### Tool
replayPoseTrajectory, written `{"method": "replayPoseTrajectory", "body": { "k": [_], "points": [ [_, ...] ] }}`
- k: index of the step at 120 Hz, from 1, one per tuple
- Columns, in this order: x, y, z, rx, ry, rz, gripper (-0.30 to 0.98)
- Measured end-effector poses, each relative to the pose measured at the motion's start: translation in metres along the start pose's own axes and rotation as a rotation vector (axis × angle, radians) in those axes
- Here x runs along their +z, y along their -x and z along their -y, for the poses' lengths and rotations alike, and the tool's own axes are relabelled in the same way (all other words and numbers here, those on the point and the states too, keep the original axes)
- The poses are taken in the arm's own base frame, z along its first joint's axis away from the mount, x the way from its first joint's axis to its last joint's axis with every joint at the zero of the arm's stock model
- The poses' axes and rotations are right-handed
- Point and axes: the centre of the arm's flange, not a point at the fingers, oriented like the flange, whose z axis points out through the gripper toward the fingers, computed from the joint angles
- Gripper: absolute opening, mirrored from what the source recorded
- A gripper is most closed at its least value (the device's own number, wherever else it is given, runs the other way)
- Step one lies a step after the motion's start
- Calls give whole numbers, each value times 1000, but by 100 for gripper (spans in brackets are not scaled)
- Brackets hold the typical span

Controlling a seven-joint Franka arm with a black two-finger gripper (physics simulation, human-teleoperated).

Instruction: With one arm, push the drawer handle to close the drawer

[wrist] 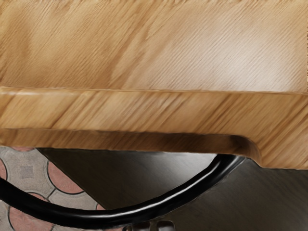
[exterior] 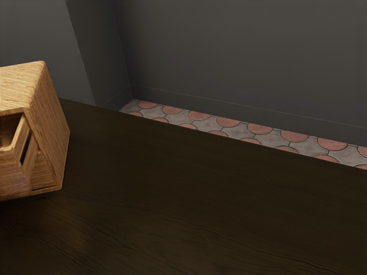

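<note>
A dark wooden table with visible grain spreads across the exterior view, its far edge slanting down toward that view's right. Beyond it lies a floor of grey tiles patterned with pinkish-red rounds, meeting plain dark grey walls with a low skirting; toward the exterior view's left the wall steps out in a corner. On the table, cut off by the exterior view's left edge, stands a light-brown wooden cabinet with rounded upper edges. Its drawer is open, standing out of the front with part of its side and inside exposed. In the wrist view the hand is close to the woodwork, facing down past its edge to the dark table and the tiled floor. The black, glossy drawer handle bows out from beneath that wooden edge, near the hand. Small dark rounded shapes lie at the outer side of its curve; what they are, I cannot make out. Whether the tool is released or clenched, and whether it touches the handle, I cannot tell.
</note>
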Motion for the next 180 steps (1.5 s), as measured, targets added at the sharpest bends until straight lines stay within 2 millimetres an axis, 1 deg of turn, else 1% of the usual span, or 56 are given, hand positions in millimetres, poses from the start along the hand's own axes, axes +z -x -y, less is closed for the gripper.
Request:
{"method": "replayPoseTrajectory", "body": {
  "k": [13, 21, 40, 61, 72, 84, 100, 118, 133, 142, 148, 180],
  "points": [
    [-4, -13, -1, -2, -10, -18, -10],
    [-4, -23, 2, -8, -12, -20, -10],
    [-11, -51, -6, 5, -28, -30, -10],
    [-16, -74, -12, 6, -52, -36, -10],
    [-13, -84, -3, -13, -51, -24, -10],
    [-14, -95, -2, -15, -57, -22, -10],
    [-14, -109, -8, -6, -65, -19, -10],
    [-13, -130, -18, 6, -65, -15, -10],
    [-14, -141, -22, 17, -63, -17, -10],
    [-11, -145, -13, 8, -51, -9, -10],
    [-11, -149, -12, 9, -48, -8, -10],
    [-18, -170, -17, 46, -62, -21, -10]
  ]
}}
